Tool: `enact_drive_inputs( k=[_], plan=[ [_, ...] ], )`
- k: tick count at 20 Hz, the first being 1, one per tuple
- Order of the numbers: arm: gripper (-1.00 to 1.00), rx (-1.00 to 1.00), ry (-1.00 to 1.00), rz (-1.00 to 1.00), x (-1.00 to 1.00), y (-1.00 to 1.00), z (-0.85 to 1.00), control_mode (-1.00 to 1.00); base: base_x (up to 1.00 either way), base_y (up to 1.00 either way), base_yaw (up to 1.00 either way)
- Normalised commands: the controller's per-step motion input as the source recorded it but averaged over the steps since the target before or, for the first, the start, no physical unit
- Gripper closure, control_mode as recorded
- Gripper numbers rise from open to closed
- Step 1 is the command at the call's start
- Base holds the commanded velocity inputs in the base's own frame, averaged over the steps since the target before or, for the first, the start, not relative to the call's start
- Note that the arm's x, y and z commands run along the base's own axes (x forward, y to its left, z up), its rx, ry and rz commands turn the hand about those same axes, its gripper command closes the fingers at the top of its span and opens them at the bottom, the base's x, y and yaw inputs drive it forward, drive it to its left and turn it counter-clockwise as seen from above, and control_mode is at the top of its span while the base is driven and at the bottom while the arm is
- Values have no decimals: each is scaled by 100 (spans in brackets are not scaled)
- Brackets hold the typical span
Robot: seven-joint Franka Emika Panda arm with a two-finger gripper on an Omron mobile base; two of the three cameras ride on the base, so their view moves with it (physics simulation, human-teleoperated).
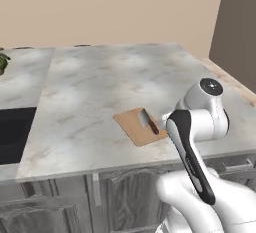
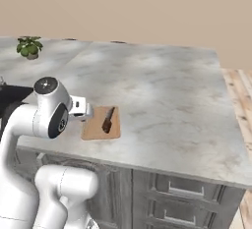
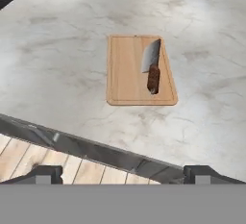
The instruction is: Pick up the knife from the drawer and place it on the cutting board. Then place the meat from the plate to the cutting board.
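Note:
The tan cutting board (image 3: 127,69) lies near the front edge of the marble counter. The knife (image 3: 153,69), with a reddish-brown handle and a silvery grey blade, rests flat on the board's right half in the hand view. Both also show in the left base view, board (image 1: 134,127) and knife (image 1: 150,123), and in the right base view, board (image 2: 96,128) and knife (image 2: 108,120). My gripper (image 3: 125,173) is open and holds nothing. It hovers back from the board, over the counter's front edge. The plate and the meat are out of view. Grey drawer fronts (image 2: 184,187) under the counter look shut.
The marble counter (image 1: 100,87) stretches far behind the board. A dark sink (image 1: 12,132) lies at its left, with a small potted plant (image 2: 29,46) beyond it. Wooden floor (image 2: 241,90) runs along the counter's right end.

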Motion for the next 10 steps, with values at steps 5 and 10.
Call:
enact_drive_inputs(
  k=[5, 10],
  plan=[
    [-100, 0, 0, 0, 0, 0, 0, 100, -100, 85, -5],
    [-100, 0, 0, 0, 0, 0, 0, 100, -48, 100, 0]
  ],
)
